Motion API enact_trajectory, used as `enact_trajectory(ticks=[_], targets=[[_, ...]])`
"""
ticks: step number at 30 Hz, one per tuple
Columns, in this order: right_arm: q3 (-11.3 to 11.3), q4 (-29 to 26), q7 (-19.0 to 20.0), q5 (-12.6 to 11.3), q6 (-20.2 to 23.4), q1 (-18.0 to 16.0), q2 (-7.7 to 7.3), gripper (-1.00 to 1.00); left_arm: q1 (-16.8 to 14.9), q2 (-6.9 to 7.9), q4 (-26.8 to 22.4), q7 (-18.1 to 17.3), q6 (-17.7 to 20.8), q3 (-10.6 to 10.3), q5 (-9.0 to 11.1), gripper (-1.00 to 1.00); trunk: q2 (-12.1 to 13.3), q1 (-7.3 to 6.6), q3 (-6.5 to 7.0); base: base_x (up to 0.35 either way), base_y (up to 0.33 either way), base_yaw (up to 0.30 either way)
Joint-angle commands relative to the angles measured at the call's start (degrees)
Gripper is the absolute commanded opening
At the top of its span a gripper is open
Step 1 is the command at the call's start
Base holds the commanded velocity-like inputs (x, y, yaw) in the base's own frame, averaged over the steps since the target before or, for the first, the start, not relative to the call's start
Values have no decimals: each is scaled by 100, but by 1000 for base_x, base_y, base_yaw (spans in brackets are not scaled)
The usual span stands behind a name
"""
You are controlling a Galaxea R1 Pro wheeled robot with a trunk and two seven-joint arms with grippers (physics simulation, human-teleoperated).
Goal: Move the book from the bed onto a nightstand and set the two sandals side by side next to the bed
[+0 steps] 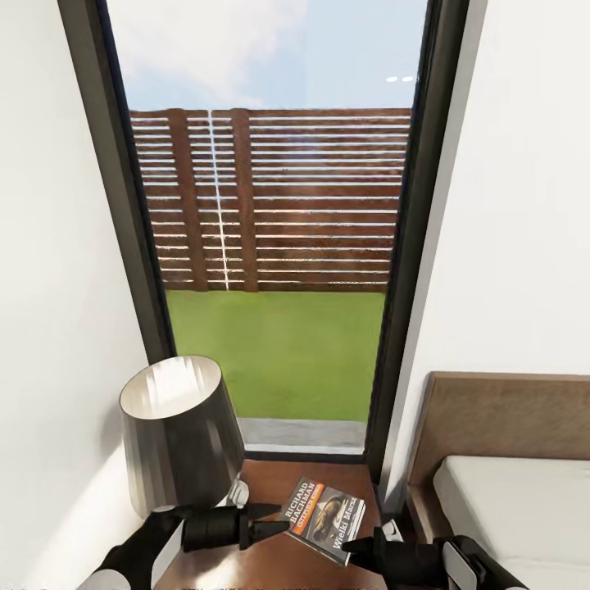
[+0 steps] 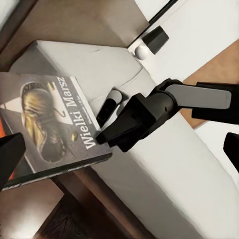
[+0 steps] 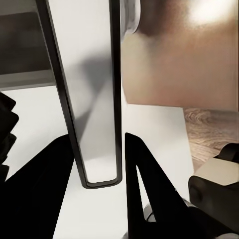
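While both arms reach inward over the nightstand (image 1: 270,565), the right tool (image 1: 354,547) pinches the book (image 1: 326,518); left tool's (image 1: 266,520) state unclear.

The lamp (image 1: 174,430) shade hid the nightstand's (image 1: 270,565) far left corner, and the bottom edge cut the nightstand's near part. The bed (image 1: 524,508) ran off the right and bottom edges. The book's (image 1: 326,518) small print was too fine to read. Whether the book touched the nightstand could not be told.
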Motion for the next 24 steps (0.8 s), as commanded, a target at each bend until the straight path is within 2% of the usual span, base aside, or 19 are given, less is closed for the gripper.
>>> enact_trajectory(ticks=[1,4,7,11,24], targets=[[-6,-2,17,-3,26,-3,-1,-100,-4,8,-14,-5,67,-47,52,100,-45,22,-25,0,0,0],[-6,-2,17,-3,26,-3,-2,-100,-1,9,5,19,60,-60,55,100,-165,88,-78,0,0,0],[-6,-2,17,-3,25,-3,1,-100,2,-3,295,52,37,-64,43,100,-285,154,-132,0,0,0],[-6,-2,17,-3,26,-3,0,-100,3,-8,426,56,27,-64,33,100,-446,242,-204,0,0,0],[-6,-5,17,-3,25,-3,1,-100,4,-16,484,63,18,-73,30,100,-967,527,-438,0,0,0]])
